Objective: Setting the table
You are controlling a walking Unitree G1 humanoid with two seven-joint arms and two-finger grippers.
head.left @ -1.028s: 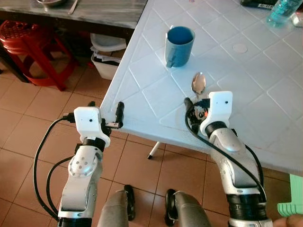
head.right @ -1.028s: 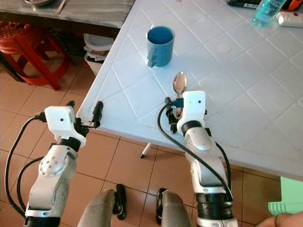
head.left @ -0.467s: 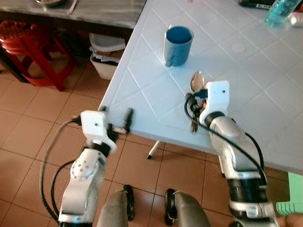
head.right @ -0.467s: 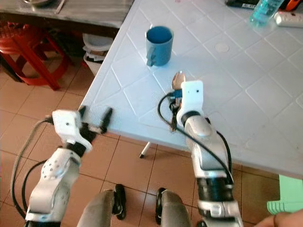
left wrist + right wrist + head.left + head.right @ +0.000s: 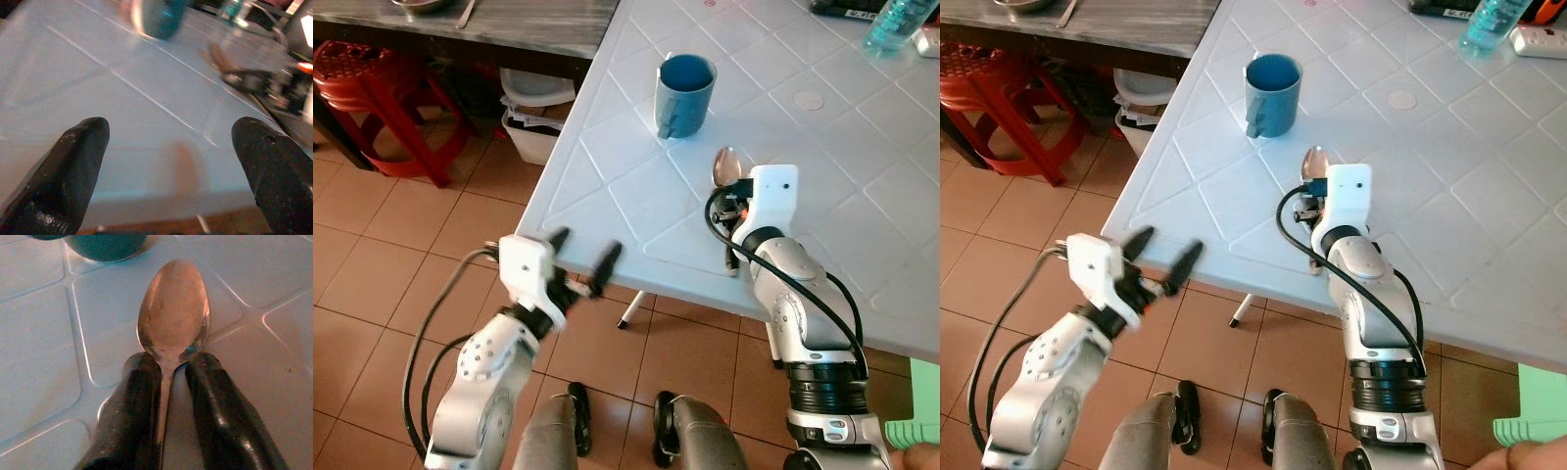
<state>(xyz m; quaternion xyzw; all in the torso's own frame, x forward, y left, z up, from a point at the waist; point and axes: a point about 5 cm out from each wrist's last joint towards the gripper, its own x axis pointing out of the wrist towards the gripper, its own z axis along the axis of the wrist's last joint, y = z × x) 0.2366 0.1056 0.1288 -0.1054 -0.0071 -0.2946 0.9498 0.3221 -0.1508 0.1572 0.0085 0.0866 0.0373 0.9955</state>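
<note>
On the table: my right gripper (image 5: 168, 369) rests low on the white table (image 5: 822, 147).
Spoon (image 5: 173, 316): its neck lies between my two right fingers (image 5: 134, 406).
Spoon's long axis: in line with my fingers, bowl pointing ahead toward the blue mug (image 5: 683, 93).
Left gripper (image 5: 582, 259): fingers spread wide, off the table's near edge.

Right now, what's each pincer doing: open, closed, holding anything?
Left pincer: open, empty, at the near edge of the white table.
Right pincer: partly open around the spoon just below its bowl, not gripping it, over the table near the blue mug.
</note>
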